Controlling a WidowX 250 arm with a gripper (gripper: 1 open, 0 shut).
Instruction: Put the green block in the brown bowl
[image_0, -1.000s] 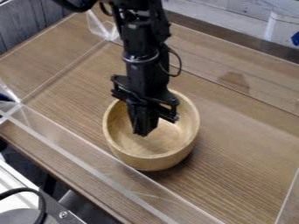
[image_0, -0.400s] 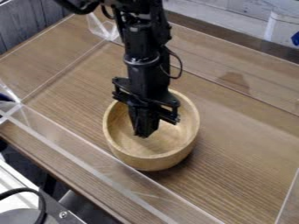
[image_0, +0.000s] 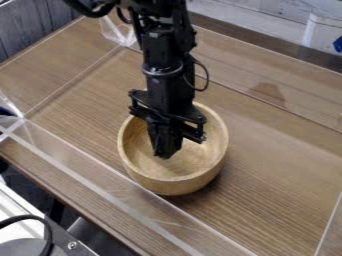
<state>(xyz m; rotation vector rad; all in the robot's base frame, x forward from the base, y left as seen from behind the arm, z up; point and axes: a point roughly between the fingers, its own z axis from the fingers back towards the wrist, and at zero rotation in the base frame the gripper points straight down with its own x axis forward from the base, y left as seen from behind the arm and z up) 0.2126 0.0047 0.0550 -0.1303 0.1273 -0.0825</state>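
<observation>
The brown bowl (image_0: 171, 180) is a round, light wooden one standing near the front middle of the wooden table. My black gripper (image_0: 164, 151) points straight down into it, its fingertips low inside the bowl near the middle. The fingers are pressed together, so the gripper is shut. No green shows between or below them. The green block is hidden or out of view.
A low clear plastic wall (image_0: 80, 172) runs along the front and left of the wooden tabletop (image_0: 281, 150). A dark smudge (image_0: 274, 95) marks the wood at the right. Black cables (image_0: 20, 230) lie outside the wall at the lower left.
</observation>
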